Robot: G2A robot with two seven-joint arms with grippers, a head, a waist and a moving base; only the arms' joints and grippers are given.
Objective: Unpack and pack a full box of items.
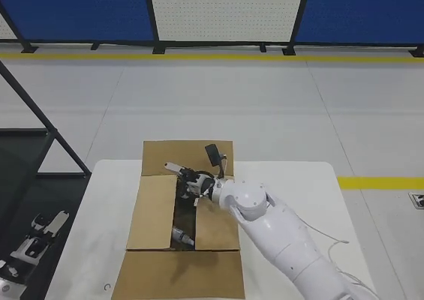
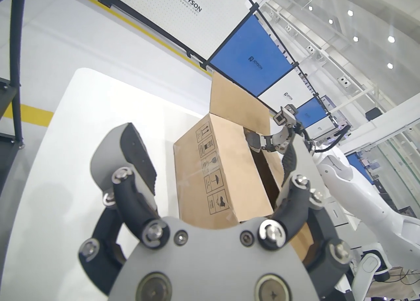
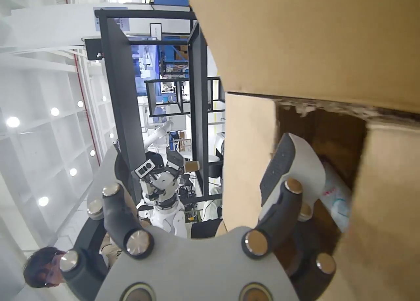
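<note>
A cardboard box (image 1: 151, 217) stands on the white table (image 1: 302, 195) with its top flaps spread. Through the narrow gap between the flaps a small item (image 1: 183, 237) shows inside. My right gripper (image 1: 185, 180) is at the far end of that gap. In the right wrist view the right gripper (image 3: 200, 148) is open and straddles a flap of the box (image 3: 295, 20), with one finger (image 3: 288, 167) inside next to a white printed packet (image 3: 334, 197). My left gripper (image 2: 210, 144) is open and holds nothing. It hangs off the table's left side (image 1: 49, 223), pointed at the box (image 2: 210, 164).
A black metal frame (image 1: 16, 112) stands left of the table. The front flap (image 1: 181, 281) lies out over the table's near edge. Bare table surface (image 2: 82, 112) lies left and right of the box.
</note>
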